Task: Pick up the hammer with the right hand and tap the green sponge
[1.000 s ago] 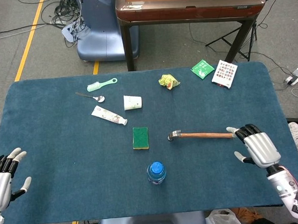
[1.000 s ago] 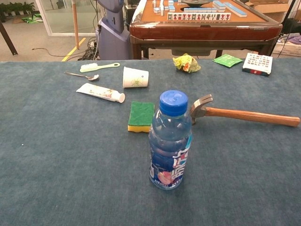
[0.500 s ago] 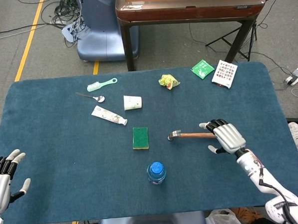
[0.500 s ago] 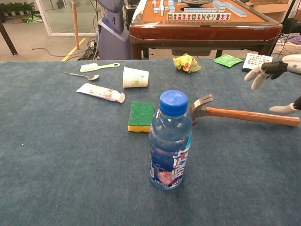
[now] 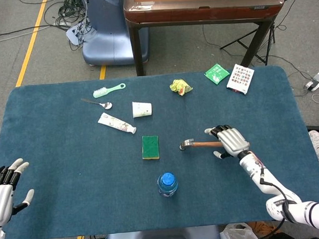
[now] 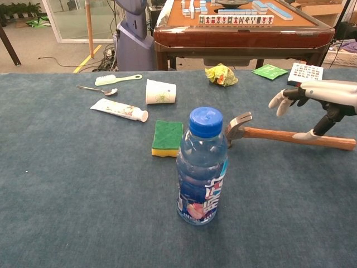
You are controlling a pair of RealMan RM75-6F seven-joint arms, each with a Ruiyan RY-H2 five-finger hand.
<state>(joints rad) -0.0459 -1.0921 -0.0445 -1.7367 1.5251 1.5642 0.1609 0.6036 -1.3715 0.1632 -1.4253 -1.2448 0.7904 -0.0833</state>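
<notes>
Just upright capped water bottle [image 6: 203, 167], partly full

The hammer [image 5: 201, 144] is lying flat near the middle of the table [image 5: 70, 156], its head pointing left toward the sponge [image 5: 150, 147] just beside it, while the right hand [image 5: 229, 140] is hovering over the handle's right part with fingers spread. The water bottle [image 5: 167, 184] is standing in front of the sponge. Behind the sponge, the paper cup [image 5: 142, 109] is lying on its side, with the toothpaste tube [image 5: 116, 123], spoon [image 5: 97, 103] and toothbrush [image 5: 109, 90] to its left; the left hand [image 5: 3, 186] is held open above the table's near left edge.
</notes>
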